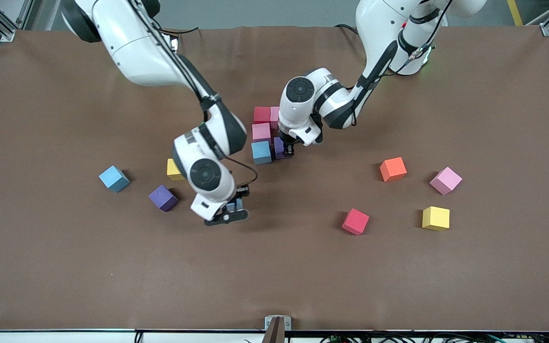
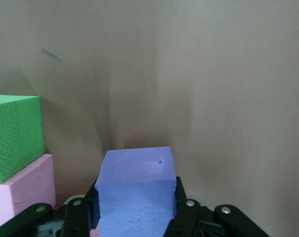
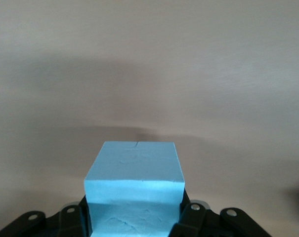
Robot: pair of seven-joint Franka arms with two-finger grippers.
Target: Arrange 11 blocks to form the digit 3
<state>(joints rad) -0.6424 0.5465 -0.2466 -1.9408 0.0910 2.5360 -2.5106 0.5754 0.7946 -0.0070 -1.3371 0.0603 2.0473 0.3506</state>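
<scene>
Left gripper (image 1: 288, 151) is down at the cluster of foam cubes in the middle of the brown table (image 1: 65, 267), clamped on a purple cube (image 2: 135, 192). In its wrist view the cube has a matte, faintly dimpled face and sits between the black fingers (image 2: 186, 212). Beside it, a green cube (image 2: 13, 136) rests next to a pink cube (image 2: 21, 190).

The cluster also shows a red cube (image 1: 261, 115) and a light blue cube (image 1: 261, 152), with that pink one between them; all three touch, in a line.

Right gripper (image 1: 234, 206) hangs over bare table, closed on a second light blue cube (image 3: 134, 190), with sharp edges and a finely pitted surface.

Loose cubes toward the right arm's end: light blue (image 1: 114, 178), purple (image 1: 163, 197), yellow (image 1: 174, 169), partly hidden by the arm. Toward the left arm's end: orange (image 1: 393, 169), pink (image 1: 445, 180), yellow (image 1: 435, 218), red (image 1: 355, 221), all well apart.
</scene>
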